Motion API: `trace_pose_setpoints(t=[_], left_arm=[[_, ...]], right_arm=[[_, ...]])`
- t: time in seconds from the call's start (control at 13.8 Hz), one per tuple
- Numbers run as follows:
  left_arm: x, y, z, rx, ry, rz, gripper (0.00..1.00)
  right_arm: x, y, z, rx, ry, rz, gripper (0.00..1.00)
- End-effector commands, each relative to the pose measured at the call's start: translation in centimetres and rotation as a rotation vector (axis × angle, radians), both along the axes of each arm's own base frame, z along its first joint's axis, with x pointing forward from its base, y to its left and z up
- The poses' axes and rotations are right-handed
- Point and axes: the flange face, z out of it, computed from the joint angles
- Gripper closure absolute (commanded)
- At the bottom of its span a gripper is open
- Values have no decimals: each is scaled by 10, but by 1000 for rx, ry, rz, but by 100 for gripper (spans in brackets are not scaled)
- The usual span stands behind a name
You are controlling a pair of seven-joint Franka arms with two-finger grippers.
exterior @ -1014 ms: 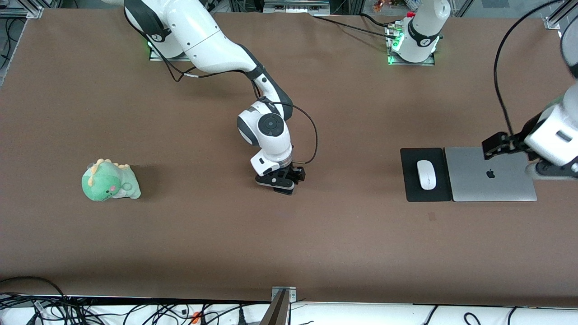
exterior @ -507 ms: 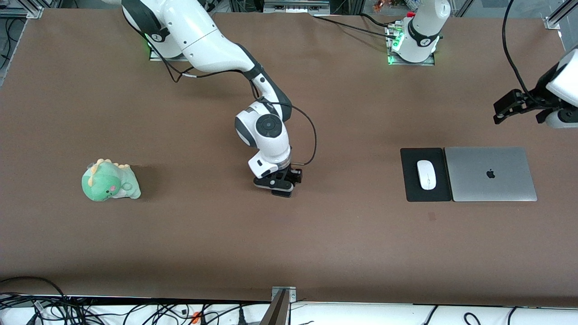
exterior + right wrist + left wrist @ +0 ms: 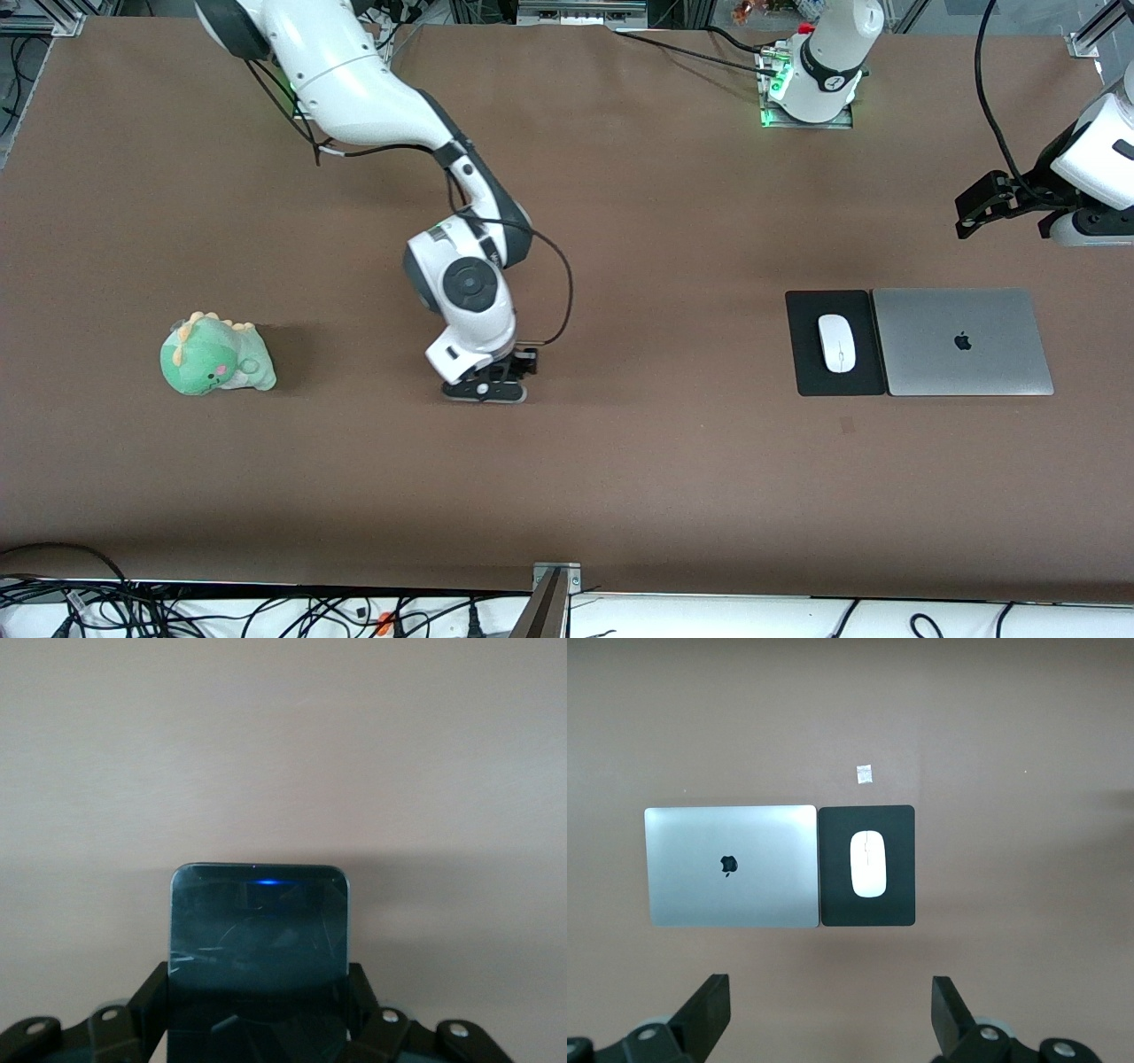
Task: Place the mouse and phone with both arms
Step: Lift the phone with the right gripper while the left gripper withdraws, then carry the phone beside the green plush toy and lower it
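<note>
The white mouse (image 3: 836,343) lies on a black mouse pad (image 3: 809,367) beside a closed silver laptop (image 3: 961,341); it also shows in the left wrist view (image 3: 868,864). My left gripper (image 3: 970,211) is open and empty, high over the table at the left arm's end, its fingertips (image 3: 713,1001) wide apart. My right gripper (image 3: 485,391) is low over the middle of the table, shut on the black phone (image 3: 258,943), which sticks out from between the fingers. In the front view the phone is hidden under the gripper.
A green plush dinosaur (image 3: 215,355) sits toward the right arm's end of the table. A small pale mark (image 3: 848,425) lies on the brown table nearer to the front camera than the mouse pad. Cables hang along the near edge.
My right gripper moved with the phone toward the plush dinosaur and higher. My left gripper lifted off from above the laptop and pulled back toward its base.
</note>
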Motion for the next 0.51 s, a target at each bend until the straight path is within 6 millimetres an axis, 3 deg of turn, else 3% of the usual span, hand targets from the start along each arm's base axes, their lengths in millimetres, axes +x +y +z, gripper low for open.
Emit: trace_pose_setpoints(t=[0.0,0.22,0.43], left_arm=[[-8,0,5,-15,20,-8,0],[-8,1,6,-13,18,-8,0],[-8,1,5,-13,23,-7,0]], right_arm=[[13,-81,24,13,74,100,65],[9,-178,19,1,137,175,64],[-8,-228,-2,4,147,198,63]])
